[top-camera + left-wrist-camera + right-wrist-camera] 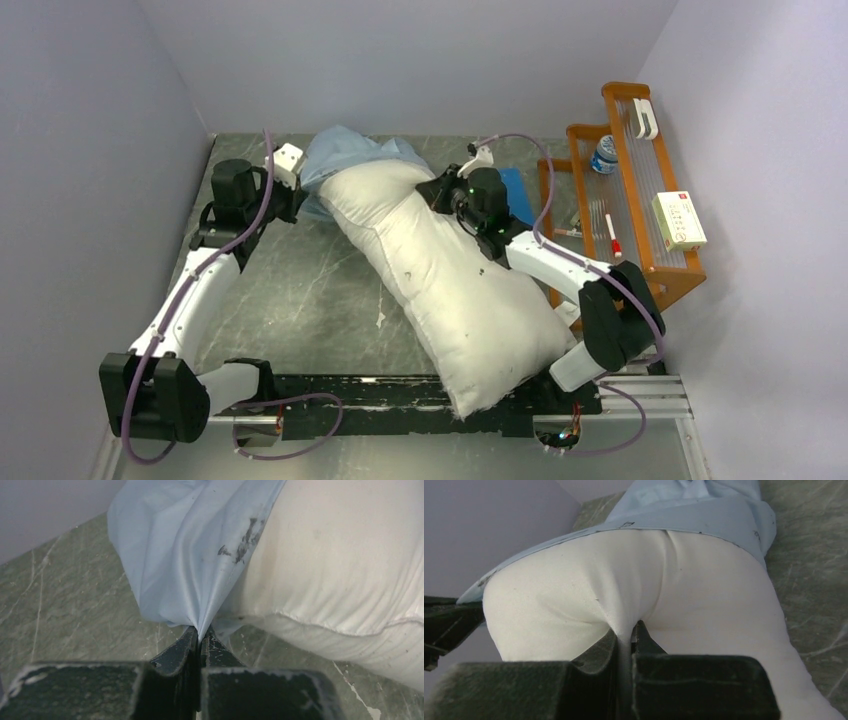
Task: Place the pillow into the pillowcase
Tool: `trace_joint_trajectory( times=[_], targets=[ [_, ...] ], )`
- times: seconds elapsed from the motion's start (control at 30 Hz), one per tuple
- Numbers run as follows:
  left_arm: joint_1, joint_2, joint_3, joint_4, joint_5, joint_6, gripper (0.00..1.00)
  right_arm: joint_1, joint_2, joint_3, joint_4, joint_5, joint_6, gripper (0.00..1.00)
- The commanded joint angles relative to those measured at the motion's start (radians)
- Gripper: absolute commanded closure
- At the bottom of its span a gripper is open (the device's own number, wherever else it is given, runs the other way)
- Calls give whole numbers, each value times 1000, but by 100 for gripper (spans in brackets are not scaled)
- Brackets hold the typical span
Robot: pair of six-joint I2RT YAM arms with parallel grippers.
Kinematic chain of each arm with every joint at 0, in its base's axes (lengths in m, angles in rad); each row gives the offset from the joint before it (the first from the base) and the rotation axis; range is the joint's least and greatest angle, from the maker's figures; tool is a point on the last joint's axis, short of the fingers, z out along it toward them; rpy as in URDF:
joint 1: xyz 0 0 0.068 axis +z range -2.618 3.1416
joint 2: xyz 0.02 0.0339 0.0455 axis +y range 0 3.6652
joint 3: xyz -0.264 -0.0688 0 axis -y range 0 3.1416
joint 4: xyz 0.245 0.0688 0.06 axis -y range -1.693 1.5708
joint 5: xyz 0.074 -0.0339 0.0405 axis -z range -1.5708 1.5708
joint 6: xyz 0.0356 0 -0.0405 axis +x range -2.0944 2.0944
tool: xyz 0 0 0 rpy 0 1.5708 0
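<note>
The off-white pillow (450, 275) lies diagonally across the table, its far end tucked into the light blue pillowcase (345, 155) at the back. My left gripper (298, 200) is shut on the pillowcase's edge (175, 580), pinching a fold of blue cloth beside the pillow (340, 565). My right gripper (440, 190) is shut on a pinch of the pillow's fabric (624, 590), on its right side near the pillowcase mouth (694, 515). The pillow's near end hangs over the black base rail at the front.
A wooden rack (640, 190) stands at the right with a bottle (603, 155), a small box (680, 220) and pens. A darker blue flat square (516, 190) lies beside the right gripper. Grey walls close in on the left and the back.
</note>
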Motion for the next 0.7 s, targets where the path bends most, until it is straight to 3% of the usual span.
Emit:
trace_joint_trajectory(
  times=[0.0, 0.23, 0.37, 0.47, 0.53, 0.67],
  targets=[
    [1, -14, -11, -37, 13, -36, 93, -32, -47, 2, 191, 165, 39, 100],
    [-49, -91, -46, 11, 188, -148, 92, 132, 28, 41, 142, 173, -116, 100],
    [-79, -116, -48, -51, 261, -177, 92, 239, 27, 27, 79, 299, -221, 100],
    [-99, -107, -58, -131, 340, -200, 84, 245, 43, 9, 87, 278, -206, 100],
    [-105, -106, -49, -203, 340, -179, 74, 255, 55, 14, 87, 253, -222, 100],
    [-105, -150, -15, -279, 196, -221, 60, 270, 59, 23, 56, 164, -256, 100]
  ],
)
